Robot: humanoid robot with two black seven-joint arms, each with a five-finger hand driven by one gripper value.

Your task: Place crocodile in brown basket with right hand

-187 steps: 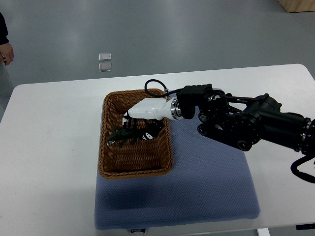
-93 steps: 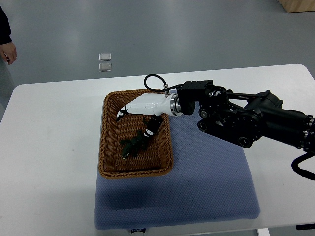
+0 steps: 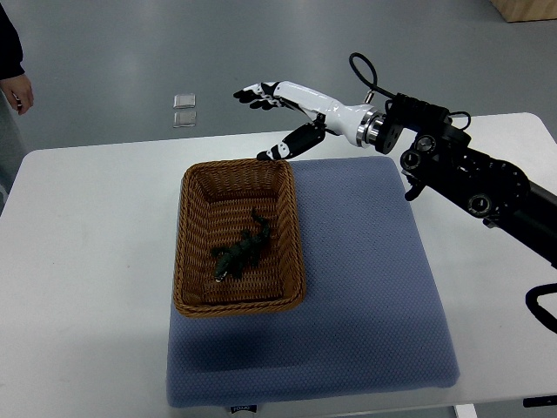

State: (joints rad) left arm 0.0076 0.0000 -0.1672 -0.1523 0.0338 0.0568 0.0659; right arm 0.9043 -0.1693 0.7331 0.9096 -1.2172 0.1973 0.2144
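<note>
Dark green, the crocodile [image 3: 241, 250] lies inside our brown basket [image 3: 193, 261], its long axis diagonal, lower-left to upper-right. Our right robot hand [image 3: 283, 109] hovers beyond the rim, fingers spread, empty.

A person's hand [image 3: 22, 91] and dark sleeve [image 3: 8, 39] are cut off by the left edge. The robot's right arm [image 3: 487, 178] runs out past the right edge. A wooden box [image 3: 526, 9] is clipped at the top right corner.
</note>
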